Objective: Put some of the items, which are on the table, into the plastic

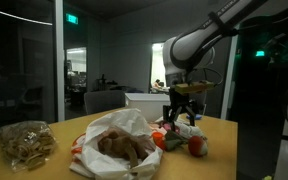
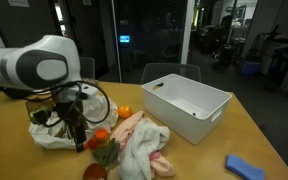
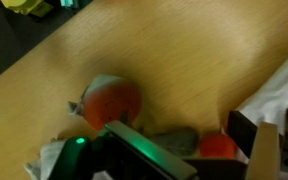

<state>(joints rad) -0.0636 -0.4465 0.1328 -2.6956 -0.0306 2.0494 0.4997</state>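
My gripper (image 1: pixel 181 112) hangs over a cluster of small items beside the white plastic bag (image 1: pixel 119 140). In the wrist view its two dark fingers (image 3: pixel 189 152) stand apart, with a grey item (image 3: pixel 169 138) and a red round item (image 3: pixel 219 146) between them and nothing clamped. A larger orange-red fruit (image 3: pixel 112 100) lies just beyond. In an exterior view the gripper (image 2: pixel 76 128) is low between the bag (image 2: pixel 46 132) and a red fruit (image 2: pixel 102 139). The bag holds brown items (image 1: pixel 119 148). An orange (image 2: pixel 124 111) and another red fruit (image 2: pixel 94 170) lie close by.
A white rectangular plastic bin (image 2: pixel 189 108) stands on the wooden table (image 2: pixel 234 130). A white and pink cloth (image 2: pixel 144 150) lies by the fruits. A blue sponge (image 2: pixel 246 168) lies near the table edge. A clear bag of pale pieces (image 1: pixel 26 142) lies apart.
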